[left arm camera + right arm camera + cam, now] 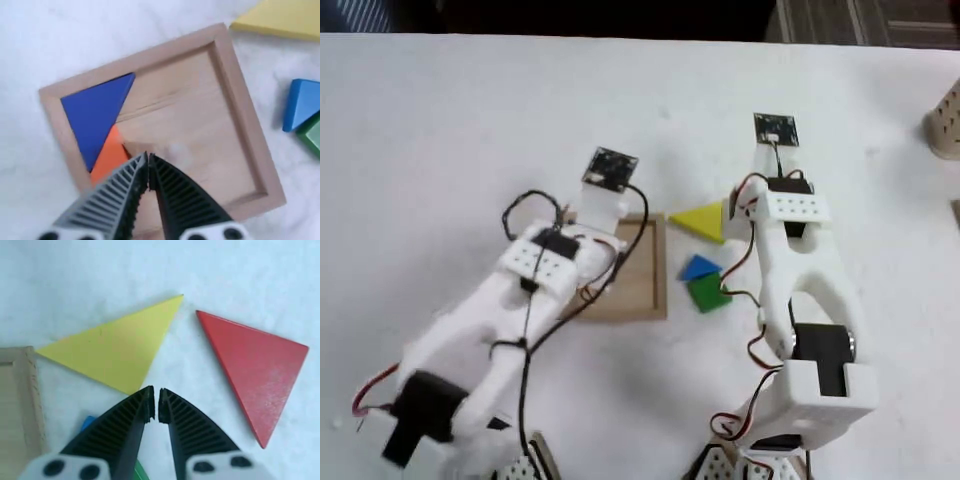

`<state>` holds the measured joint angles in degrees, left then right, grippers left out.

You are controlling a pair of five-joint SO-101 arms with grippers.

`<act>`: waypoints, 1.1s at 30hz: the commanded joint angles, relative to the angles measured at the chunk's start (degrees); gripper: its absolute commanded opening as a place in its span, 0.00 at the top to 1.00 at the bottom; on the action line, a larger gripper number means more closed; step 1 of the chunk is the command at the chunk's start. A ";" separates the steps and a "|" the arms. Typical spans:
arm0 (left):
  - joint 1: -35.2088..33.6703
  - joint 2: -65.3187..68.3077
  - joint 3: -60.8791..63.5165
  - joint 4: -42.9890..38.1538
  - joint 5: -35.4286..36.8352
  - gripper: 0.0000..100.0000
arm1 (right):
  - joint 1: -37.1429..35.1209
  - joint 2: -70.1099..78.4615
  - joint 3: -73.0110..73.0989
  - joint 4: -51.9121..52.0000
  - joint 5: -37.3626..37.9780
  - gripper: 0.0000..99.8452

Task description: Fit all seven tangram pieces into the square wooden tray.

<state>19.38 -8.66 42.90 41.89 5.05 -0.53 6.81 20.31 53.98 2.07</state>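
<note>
in tray (227, 75), one corner: blue triangle (95, 115), orange piece (107, 157). just outside tray: yellow triangle (115, 347), red triangle (252, 367) farther out. likely to jostle the seated orange piece if lowered, being right beside it. left gripper (148, 165) over tray floor, tips together, empty. right gripper (155, 402) off tray by yellow triangle, tips together, empty.

Tray (642, 285) left of loose pieces (700, 220)
</note>
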 commanded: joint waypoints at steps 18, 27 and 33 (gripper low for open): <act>-5.85 -16.84 10.73 0.35 -1.23 0.98 | -0.04 -1.27 0.70 -0.75 0.79 0.98; 12.97 -25.54 22.68 -6.86 -3.96 0.98 | -0.40 -1.27 0.79 -0.66 0.79 0.98; 14.20 -12.79 17.85 -11.52 0.97 0.98 | -0.48 -1.27 1.58 -0.75 0.70 0.98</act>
<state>32.57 -28.44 65.67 33.54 4.35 -0.53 6.81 21.54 53.98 2.07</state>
